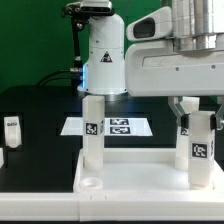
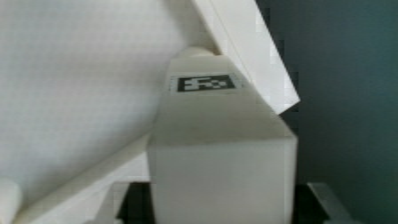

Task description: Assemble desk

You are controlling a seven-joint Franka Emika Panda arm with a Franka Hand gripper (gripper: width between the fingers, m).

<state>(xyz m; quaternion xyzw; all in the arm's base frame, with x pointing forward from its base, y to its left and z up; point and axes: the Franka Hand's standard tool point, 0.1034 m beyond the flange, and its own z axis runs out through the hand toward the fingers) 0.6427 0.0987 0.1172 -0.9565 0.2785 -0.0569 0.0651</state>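
The desk panel (image 1: 130, 178), white and rimmed, lies flat at the front with a round hole (image 1: 88, 184) at its near corner. Three white tagged legs stand upright on it. One leg (image 1: 93, 128) is toward the exterior view's left; the other two legs are at the right. My gripper (image 1: 199, 124) comes down over the front right leg's top. In the wrist view that leg (image 2: 221, 150) fills the space between my fingers (image 2: 137, 203), which press against both of its sides. The gripper (image 2: 226, 188) is shut on it.
A loose tagged leg (image 1: 12, 129) lies on the black table at the exterior view's left. The marker board (image 1: 128, 126) lies behind the panel. The arm's white base (image 1: 105, 55) rises at the back before a green wall.
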